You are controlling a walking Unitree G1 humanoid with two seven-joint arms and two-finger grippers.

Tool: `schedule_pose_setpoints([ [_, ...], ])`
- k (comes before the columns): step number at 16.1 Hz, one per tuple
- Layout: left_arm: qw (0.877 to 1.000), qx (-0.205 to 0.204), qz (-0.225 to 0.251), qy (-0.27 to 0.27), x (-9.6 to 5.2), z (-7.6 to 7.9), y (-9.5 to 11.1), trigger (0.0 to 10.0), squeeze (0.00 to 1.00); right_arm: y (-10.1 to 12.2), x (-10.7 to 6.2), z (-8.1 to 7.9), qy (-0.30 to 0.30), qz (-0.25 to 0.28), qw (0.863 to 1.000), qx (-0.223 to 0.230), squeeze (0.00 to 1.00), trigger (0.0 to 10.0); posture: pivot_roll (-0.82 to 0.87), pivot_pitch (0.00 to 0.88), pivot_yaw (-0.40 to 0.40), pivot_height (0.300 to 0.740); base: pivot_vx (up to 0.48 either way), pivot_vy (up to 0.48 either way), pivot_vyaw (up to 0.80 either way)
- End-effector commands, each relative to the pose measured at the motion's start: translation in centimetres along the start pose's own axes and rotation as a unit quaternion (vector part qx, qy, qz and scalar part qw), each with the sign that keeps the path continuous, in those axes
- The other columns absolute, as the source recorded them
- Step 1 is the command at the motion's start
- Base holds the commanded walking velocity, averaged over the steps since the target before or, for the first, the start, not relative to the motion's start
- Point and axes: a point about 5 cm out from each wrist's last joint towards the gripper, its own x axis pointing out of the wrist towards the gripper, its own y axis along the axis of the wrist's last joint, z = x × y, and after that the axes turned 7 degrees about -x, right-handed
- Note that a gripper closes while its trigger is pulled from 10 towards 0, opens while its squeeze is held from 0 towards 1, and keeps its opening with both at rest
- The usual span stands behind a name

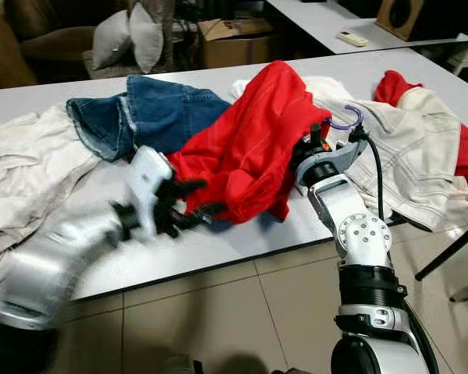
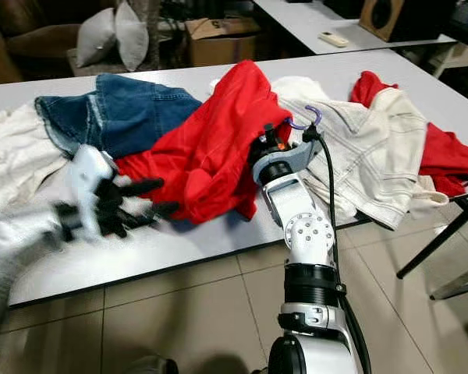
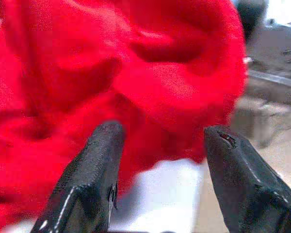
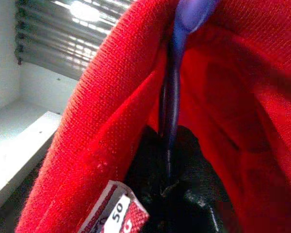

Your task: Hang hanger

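1. A long white table [image 1: 218, 249] stands on a tiled floor [image 1: 242, 312]; clothes cover it: a red shirt [image 1: 249, 148], denim shorts [image 1: 148, 117], a cream jacket [image 1: 413, 156]; a cardboard box [image 1: 234, 39] and 2 grey cushions [image 1: 129, 35] lie behind.
2. The left end effector [image 1: 193, 199], blurred, has its fingers spread just beside the shirt's hem.
3. The right wrist view adds the right end effector [image 4: 172, 194] inside the shirt, pinching the purple hanger [image 4: 174, 97]; its hook [image 1: 345, 121] pokes out above.

Pale tiled floor [image 1: 242, 312] – brown armchair [image 1: 43, 35] behind grey table [image 1: 210, 249].
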Motion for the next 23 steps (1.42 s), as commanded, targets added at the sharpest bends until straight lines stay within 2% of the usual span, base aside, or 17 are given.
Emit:
schedule_pose_setpoints([
  [1,1.000,-0.002,0.004,-0.012,0.4,0.3,0.0,10.0,0.00,-0.2,0.6,-1.4,0.024,0.006,1.000,0.014,0.00,10.0,0.08,0.027,0.009,0.740,0.000,0.000,0.00],
  [3,1.000,0.010,-0.009,0.005,1.5,0.6,-0.8,10.0,0.00,-0.3,0.6,-1.5,0.030,0.007,0.999,0.019,0.00,10.0,0.08,0.038,0.019,0.740,0.000,0.000,0.00],
  [4,1.000,0.008,0.009,0.016,1.8,0.6,-0.9,10.0,0.00,-0.3,0.6,-1.3,0.028,0.007,0.999,0.018,0.00,10.0,0.08,0.038,0.021,0.740,0.000,0.000,0.00],
  [5,0.998,-0.030,0.052,0.016,1.9,0.7,-0.6,7.9,0.00,-0.3,0.6,-1.3,0.027,0.008,0.999,0.018,0.00,10.0,0.08,0.041,0.023,0.740,0.000,0.000,0.00],
  [6,0.996,-0.052,0.075,0.006,1.8,0.9,-0.5,1.6,0.00,-0.3,0.6,-1.2,0.026,0.009,0.999,0.017,0.00,10.0,0.08,0.042,0.022,0.740,0.000,0.000,0.00],
  [7,0.995,-0.058,0.080,-0.004,1.7,1.1,-0.7,0.0,0.00,-0.3,0.5,-1.2,0.025,0.009,1.000,0.017,0.00,10.0,0.08,0.041,0.020,0.740,0.000,0.000,0.00],
  [9,0.995,-0.066,0.077,-0.025,1.9,1.7,-1.1,0.0,0.00,-0.3,0.6,-1.3,0.024,0.008,1.000,0.015,0.00,10.0,0.07,0.042,0.017,0.740,0.000,0.000,0.00],
  [12,0.997,-0.051,0.060,-0.014,2.5,1.7,-1.6,0.0,0.00,0.0,0.7,-1.3,0.024,0.009,1.000,0.012,0.00,10.0,0.06,0.037,0.014,0.740,0.000,0.000,0.00],
  [19,0.995,-0.035,0.089,-0.016,2.7,1.7,-0.9,0.0,0.00,0.5,1.3,-1.2,0.014,0.021,1.000,0.017,0.00,10.0,0.07,0.036,0.008,0.740,0.000,0.000,0.00],
  [22,0.993,-0.035,0.095,-0.065,1.9,2.6,-0.2,0.0,0.00,0.7,1.7,-1.0,0.001,0.032,0.999,0.028,0.00,10.0,0.08,0.036,0.006,0.740,0.000,0.000,0.00],
  [23,0.987,-0.056,0.103,-0.113,1.4,3.7,0.6,0.0,0.00,0.7,2.0,-0.9,-0.003,0.035,0.999,0.029,0.00,10.0,0.08,0.035,0.006,0.740,0.000,0.000,0.00],
])
